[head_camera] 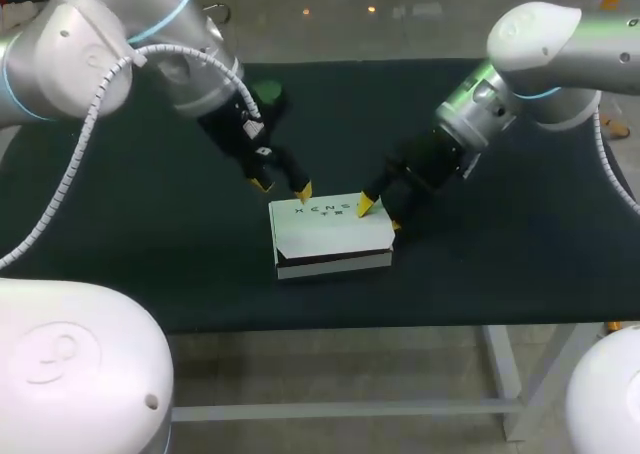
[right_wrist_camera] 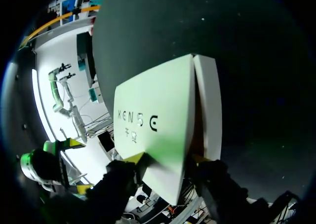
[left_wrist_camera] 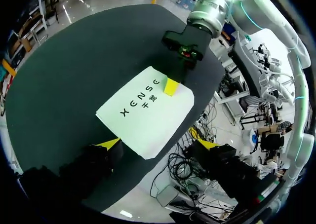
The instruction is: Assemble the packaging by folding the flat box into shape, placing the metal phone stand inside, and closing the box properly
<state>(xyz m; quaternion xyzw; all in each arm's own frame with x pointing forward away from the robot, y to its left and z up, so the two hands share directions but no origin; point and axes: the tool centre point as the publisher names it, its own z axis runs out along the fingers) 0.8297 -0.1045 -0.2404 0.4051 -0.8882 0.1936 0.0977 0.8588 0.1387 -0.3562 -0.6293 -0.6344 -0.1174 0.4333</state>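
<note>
Right gripper (head_camera: 380, 216) is part shut and grips the right end of the box (head_camera: 335, 264) at mid-frame, one tip on the lid (left gripper (head_camera: 283, 187) open, at its upper left corner), so you should press down evenly until it seats flush.

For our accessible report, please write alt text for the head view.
A white box lies on a dark table, its lid slightly raised. The left gripper, open, is at its far edge; the right gripper is at its far right corner.
</note>
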